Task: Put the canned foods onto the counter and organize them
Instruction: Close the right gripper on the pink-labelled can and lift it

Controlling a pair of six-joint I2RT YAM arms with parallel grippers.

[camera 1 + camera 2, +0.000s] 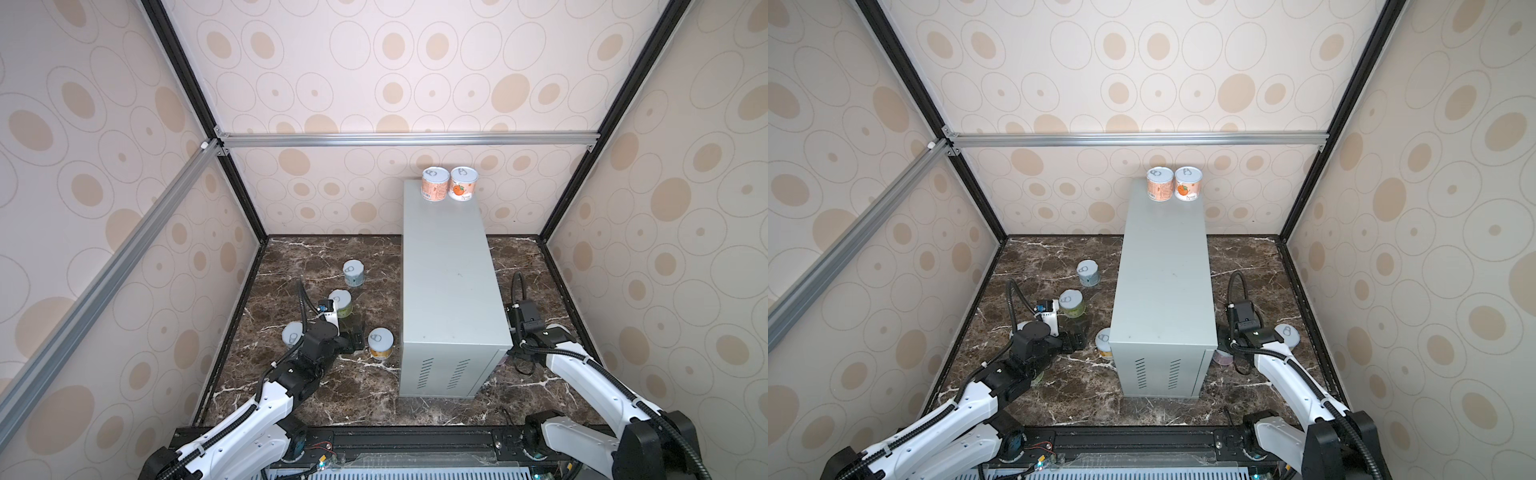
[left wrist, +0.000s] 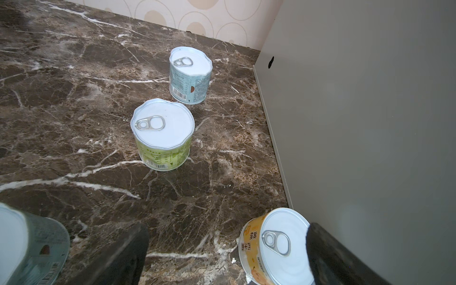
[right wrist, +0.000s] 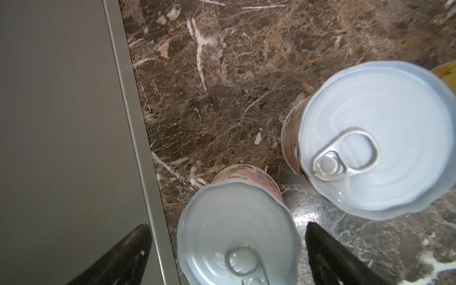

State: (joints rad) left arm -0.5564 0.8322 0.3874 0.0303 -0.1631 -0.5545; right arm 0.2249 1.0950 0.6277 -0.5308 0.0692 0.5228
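While an orange can (image 1: pixel 436 183) and an orange-fruit can (image 1: pixel 464 183) stand upright side by side at the far end of the tall grey counter (image 1: pixel 449 270), every other can in view stands on the dark marble surface (image 1: pixel 291 257) to either side of it.

To the left of the counter, five cans stand upright with their silvery pull-tab lids up. A pale blue can (image 1: pixel 353 273) is farthest back, and a green can (image 1: pixel 343 301) stands near it, closer to the arms. A yellow can (image 1: pixel 380 345) sits just beside the counter's near left corner. A grey-blue can (image 1: pixel 291 334) is partly hidden by the left arm, and a greenish one mostly hidden under it. The left end effector (image 2: pixel 227 229) hangs low over the marble between the yellow and grey-blue cans, its fingers spread wide and holding nothing. In the left wrist view one finger (image 2: pixel 328 254) overlaps the edge of the yellow can's lid; whether they touch cannot be told.

To the right of the counter, the right end effector (image 3: pixel 228 225) is also spread wide, with an upright pink can (image 3: pixel 237 209) between its fingers, close to the counter's side. A gap shows between that lid and one finger (image 3: pixel 328 249), so the can is not pinched. A second pinkish can (image 3: pixel 377 138) stands near it, apart.
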